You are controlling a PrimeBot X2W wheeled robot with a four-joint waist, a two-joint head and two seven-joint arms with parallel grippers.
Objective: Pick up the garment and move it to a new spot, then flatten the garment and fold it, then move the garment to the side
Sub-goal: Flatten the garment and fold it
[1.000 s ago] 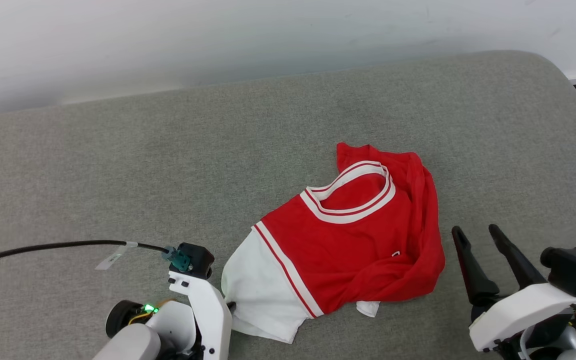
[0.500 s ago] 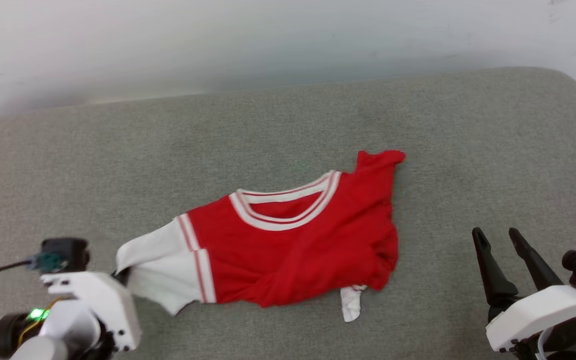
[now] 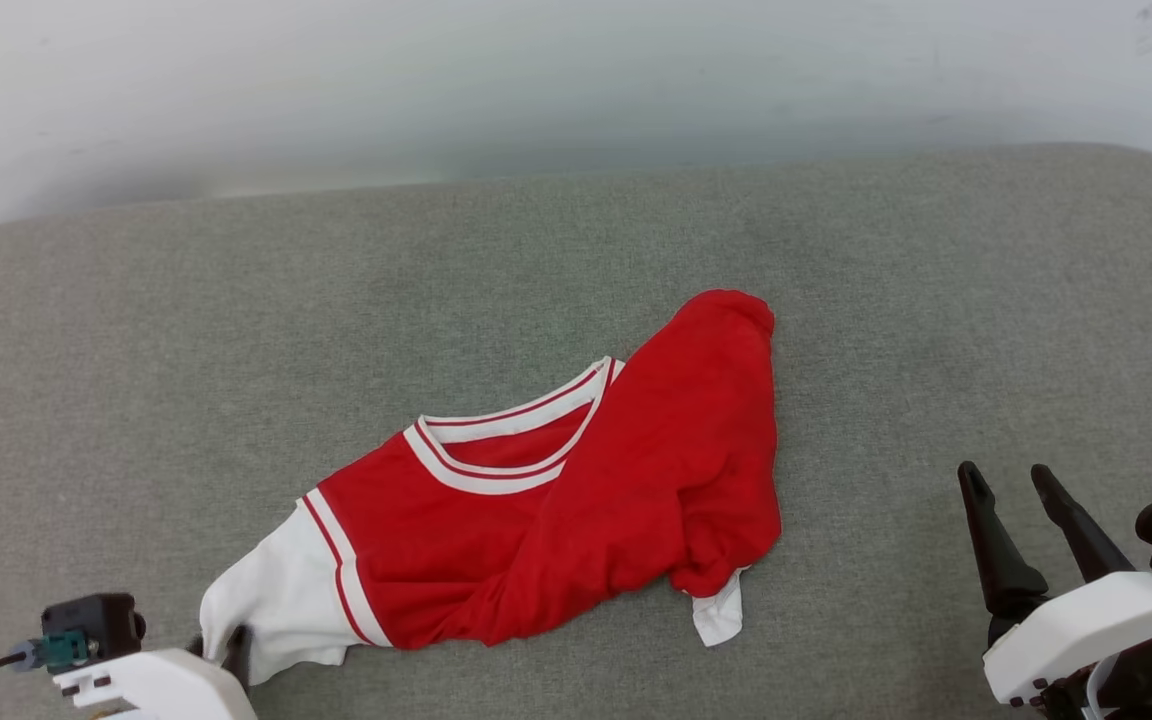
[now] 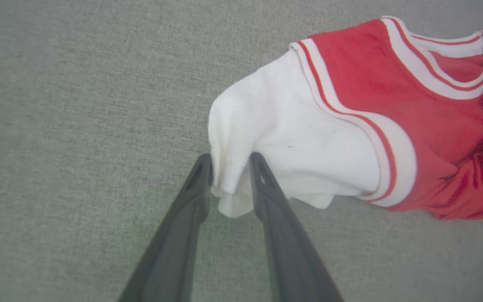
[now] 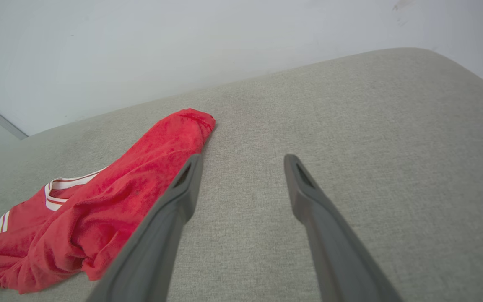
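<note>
My left pincer (image 4: 229,161) straddled the white sleeve (image 4: 292,138) of the garment (image 3: 576,500); gripping or not, I couldn't tell; my right pincer (image 3: 1004,472) gaped empty.

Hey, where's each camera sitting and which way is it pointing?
Head view: on the head, facing forward and down at the garment on the cushion; left gripper lower left, right gripper lower right.
Left wrist view: on the left wrist, facing down along its fingers, which flank the white sleeve.
Right wrist view: on the right wrist, facing low across the cushion toward the wall; its fingers stand open, empty.
Shared: all three show the garment; head and left wrist views both show the striped collar.
</note>
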